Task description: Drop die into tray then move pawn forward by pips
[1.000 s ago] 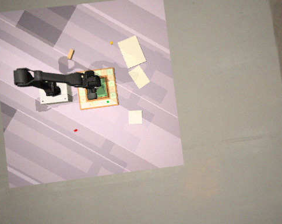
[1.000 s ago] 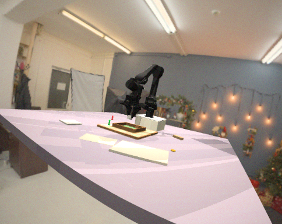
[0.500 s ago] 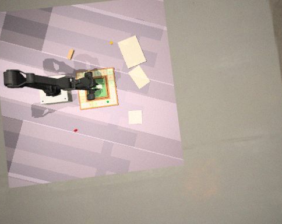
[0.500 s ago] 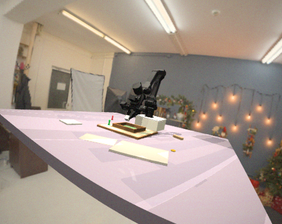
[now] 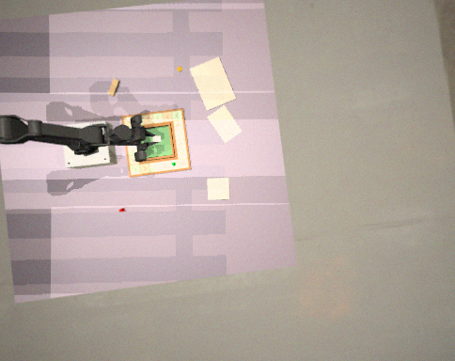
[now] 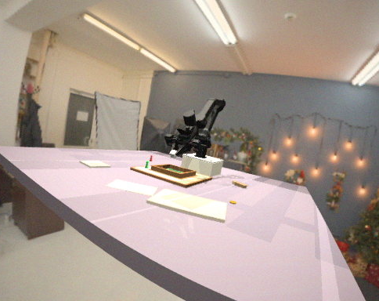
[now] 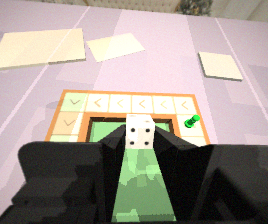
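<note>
My gripper [image 5: 154,138] [image 6: 173,151] [image 7: 138,129] is shut on the white die [image 5: 157,138] [image 6: 172,152] [image 7: 140,132]. It holds the die above the tray; the die face towards the wrist camera shows four pips. The brown-walled tray [image 5: 173,141] [image 6: 167,172] [image 7: 83,131] has a green floor and sits inside the ring of arrow squares on the board [image 5: 183,147] [image 6: 193,182] [image 7: 120,103]. The green pawn [image 5: 174,164] [image 6: 147,165] [image 7: 191,121] stands on a side square next to a corner. Fingers and arm hide part of the board and tray.
Cream panels [image 5: 212,84] [image 5: 224,124] [image 5: 218,188] lie beyond the board. A wooden block [image 5: 114,87] [image 6: 239,184] and a yellow disc [image 5: 180,69] [image 6: 232,202] lie to one side; a small red piece [image 5: 122,210] [image 6: 151,158] is on the other. The white base [image 5: 87,159] [image 6: 202,165] is close behind the board.
</note>
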You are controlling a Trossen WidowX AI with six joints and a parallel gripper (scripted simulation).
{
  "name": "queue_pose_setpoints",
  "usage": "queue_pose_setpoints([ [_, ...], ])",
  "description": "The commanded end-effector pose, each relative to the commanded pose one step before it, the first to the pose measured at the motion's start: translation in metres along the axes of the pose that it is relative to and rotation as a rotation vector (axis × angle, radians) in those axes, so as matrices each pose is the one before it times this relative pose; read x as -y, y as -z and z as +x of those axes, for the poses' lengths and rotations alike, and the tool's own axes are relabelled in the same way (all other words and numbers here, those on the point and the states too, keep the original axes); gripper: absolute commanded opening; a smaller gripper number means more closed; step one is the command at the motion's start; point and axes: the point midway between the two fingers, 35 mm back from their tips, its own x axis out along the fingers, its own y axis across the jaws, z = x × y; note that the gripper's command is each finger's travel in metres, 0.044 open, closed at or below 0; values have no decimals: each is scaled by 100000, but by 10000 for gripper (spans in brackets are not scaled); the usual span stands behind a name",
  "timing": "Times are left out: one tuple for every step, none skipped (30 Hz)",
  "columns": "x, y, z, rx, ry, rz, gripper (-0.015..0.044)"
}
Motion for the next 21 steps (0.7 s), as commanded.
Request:
queue_pose_setpoints([
  [-189,-822,-2338,1752,-415,441,0],
  [-37,-23,-617,-29,0,2,0],
  [-30,5,-507,-26,0,2,0],
  [-18,14,-306,-16,0,1,0],
  [-6,6,-102,-6,0,0,0],
  [2,63,12,-3,0,0,0],
  [2,63,12,-3,0,0,0],
  [0,0,0,0,0,0,0],
  [0,0,0,0,0,0,0],
  [0,0,0,0,0,0,0],
  [0,0,0,0,0,0,0],
  [0,0,0,0,0,0,0],
  [0,0,0,0,0,0,0],
  [0,0,0,0,0,0,0],
  [0,0,0,0,0,0,0],
  [0,0,0,0,0,0,0],
  [0,0,0,0,0,0,0],
  [0,0,0,0,0,0,0],
  [0,0,0,0,0,0,0],
  [0,0,0,0,0,0,0],
  [0,0,0,0,0,0,0],
])
